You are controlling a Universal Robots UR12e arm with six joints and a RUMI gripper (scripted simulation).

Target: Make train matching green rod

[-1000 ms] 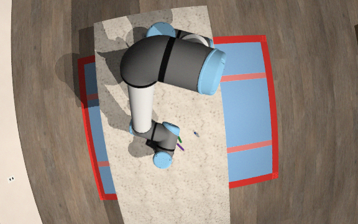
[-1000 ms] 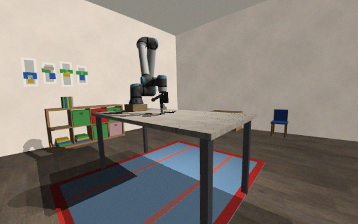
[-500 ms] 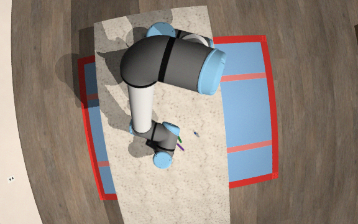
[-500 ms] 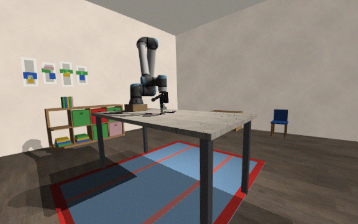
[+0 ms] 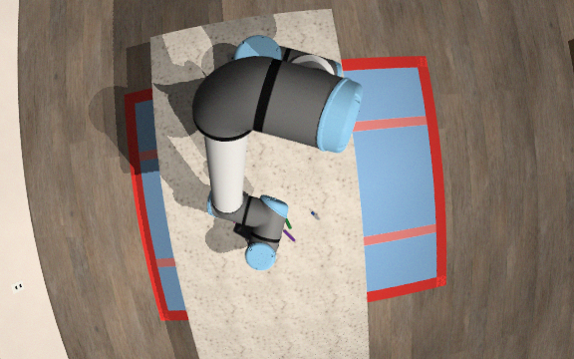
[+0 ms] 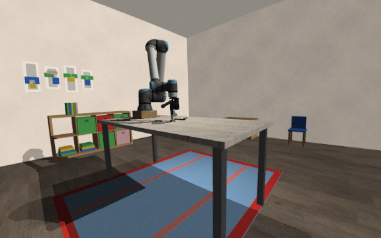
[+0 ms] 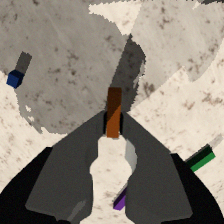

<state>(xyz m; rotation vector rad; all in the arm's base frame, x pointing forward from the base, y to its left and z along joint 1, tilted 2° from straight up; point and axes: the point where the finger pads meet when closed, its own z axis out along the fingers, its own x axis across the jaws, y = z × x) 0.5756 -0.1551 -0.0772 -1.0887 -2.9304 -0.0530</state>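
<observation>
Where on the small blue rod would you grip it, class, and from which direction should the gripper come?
Take the blue rod across its two long side faces, coming straight down from above. It is a short block lying flat on the table with open space around it. The gripper is now shut on the orange rod.

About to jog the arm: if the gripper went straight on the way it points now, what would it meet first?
The gripper, shut on the orange rod, points down at the table. The bare table top under that rod looks first, though the gap is unclear.
</observation>
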